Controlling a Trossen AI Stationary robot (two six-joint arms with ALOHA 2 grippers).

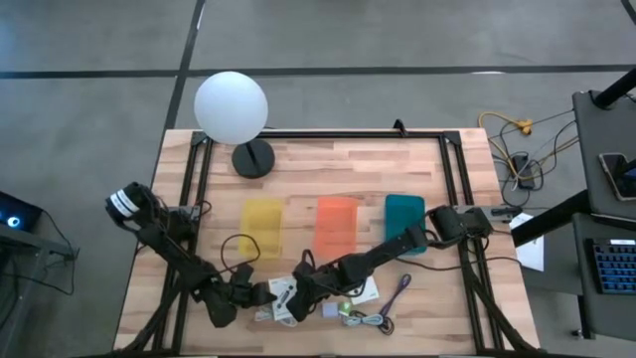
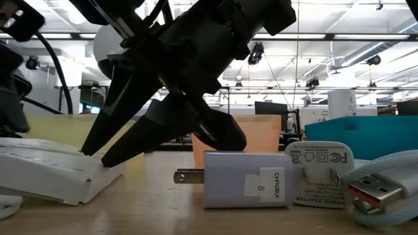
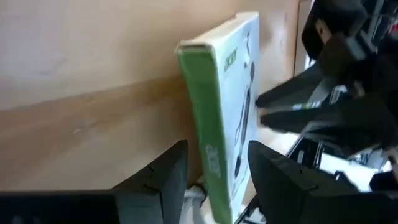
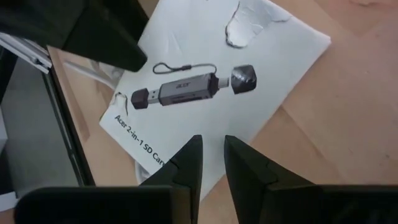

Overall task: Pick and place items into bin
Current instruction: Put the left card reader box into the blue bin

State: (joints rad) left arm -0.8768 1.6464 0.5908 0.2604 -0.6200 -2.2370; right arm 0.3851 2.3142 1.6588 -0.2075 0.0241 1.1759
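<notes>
The box (image 1: 282, 294) lies flat on the table near the yellow bin (image 1: 336, 227), off its short end on the side away from the lamp (image 1: 232, 107). Both arms meet there. The left gripper (image 3: 217, 150) straddles the box across its thin green edge and appears to pinch it. The right gripper (image 4: 211, 148) hovers over the printed white face with its fingers drawn almost together and nothing visible between them.

The step looks like lifting the box for the bin. To do it well, only one arm should carry. The right gripper should probably clear off before the left lifts, so the two do not collide. The left grip sits on a narrow edge, so a slow, level lift would keep the box from swivelling.

The orange bin shows nothing inside. Neither does the yellow bin (image 1: 261, 227) on its left-arm side or the teal bin (image 1: 404, 224) on its right-arm side. A charger (image 2: 245, 180) and cables (image 1: 383, 306) wait on the right-arm side of the box.
</notes>
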